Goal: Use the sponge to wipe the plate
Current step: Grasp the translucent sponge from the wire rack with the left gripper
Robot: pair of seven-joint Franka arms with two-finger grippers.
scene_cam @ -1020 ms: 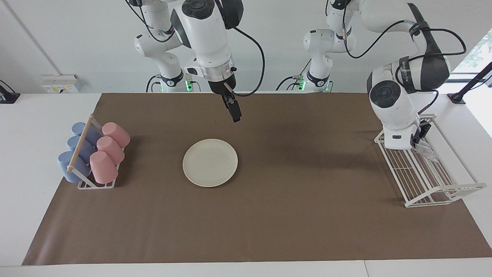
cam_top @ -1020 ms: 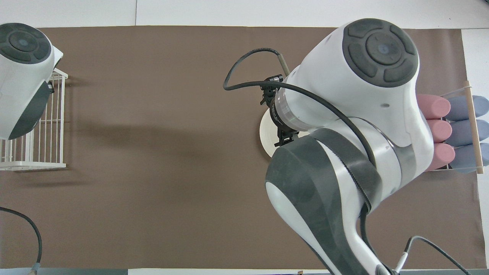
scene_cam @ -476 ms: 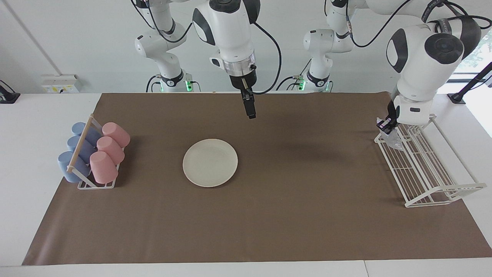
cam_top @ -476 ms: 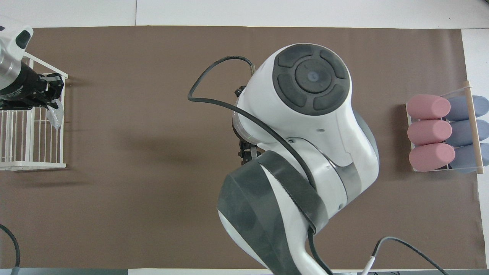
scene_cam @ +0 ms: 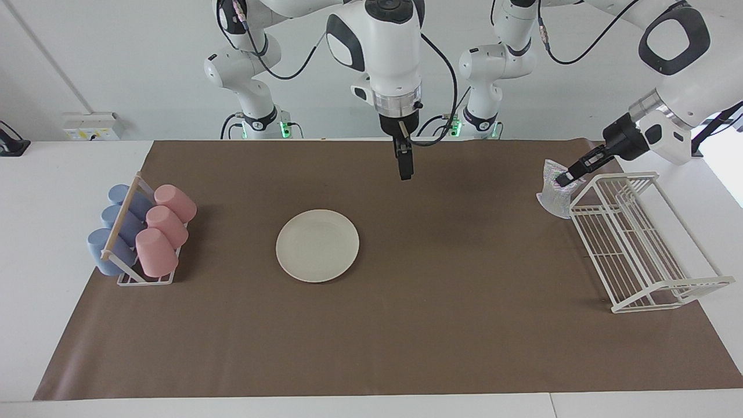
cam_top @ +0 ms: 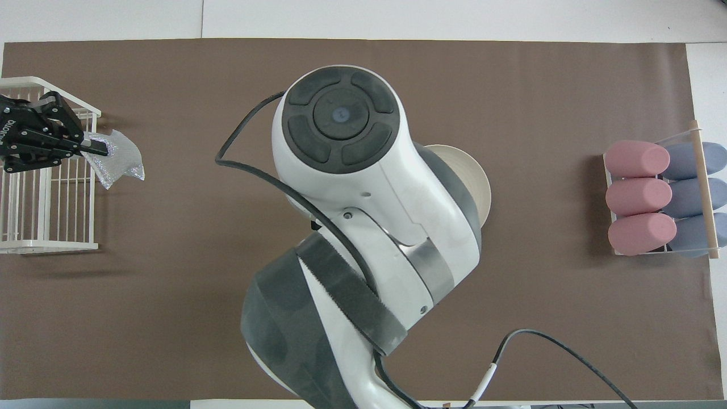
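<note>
Plates: one, the cream plate (scene_cam: 317, 245) on the brown mat (scene_cam: 406, 348).
Sponges: one, the silvery sponge (scene_cam: 552, 194).
Pink cups: three (scene_cam: 165, 226), lying in a row.
Blue cups: three (scene_cam: 116, 223), lying beside the pink ones.
Cup racks: one (scene_cam: 125, 220), with a wooden bar.
White wire racks: one (scene_cam: 638, 255).
Robot arms: two.
Claws: two, the left claw (scene_cam: 562, 179) and the right claw (scene_cam: 406, 172).
</note>
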